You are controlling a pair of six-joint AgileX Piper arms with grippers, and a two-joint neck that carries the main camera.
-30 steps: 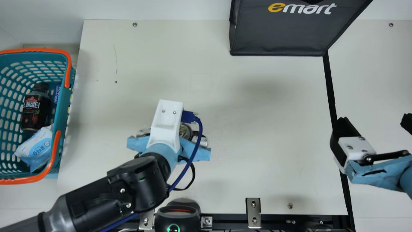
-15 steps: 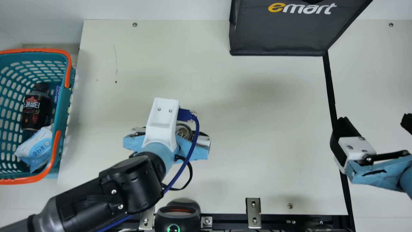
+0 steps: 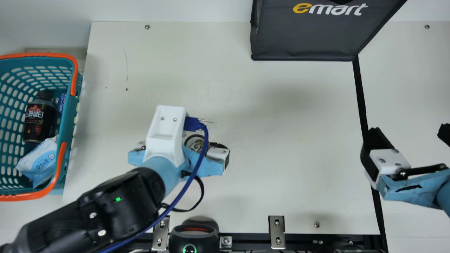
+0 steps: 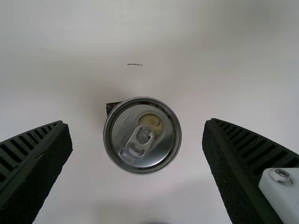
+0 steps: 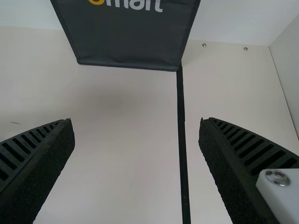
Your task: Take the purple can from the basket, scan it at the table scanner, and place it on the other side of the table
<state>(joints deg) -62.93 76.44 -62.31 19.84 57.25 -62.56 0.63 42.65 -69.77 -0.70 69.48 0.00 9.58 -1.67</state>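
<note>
The cream desk (image 3: 281, 158) is spreading out below a pale back wall (image 3: 175, 10), and a side wall (image 5: 287, 56) is rising in the right wrist view. A black strip (image 3: 360, 95) is running down the desk's right part, and 1 thin scratch (image 3: 126, 65) is marking the left part. The can (image 4: 142, 135) is standing upright on the desk, left of the strip, its lid facing up. The left claw (image 3: 180, 149) is holding its 2 fingers open above the can, a gap showing on each side. The right claw (image 3: 409, 135) is hanging open at the right, its 2 fingers wide apart with nothing between them. A dark bag (image 3: 302, 38) is standing at the far edge, against the back wall. The scanner (image 3: 193, 235) is sitting at the near edge between 2 metal brackets (image 3: 161, 233). A teal basket (image 3: 38, 55) with orange handles is resting by the left edge, carrying 1 dark bottle (image 3: 38, 119) and 1 wipes packet (image 3: 40, 161).
</note>
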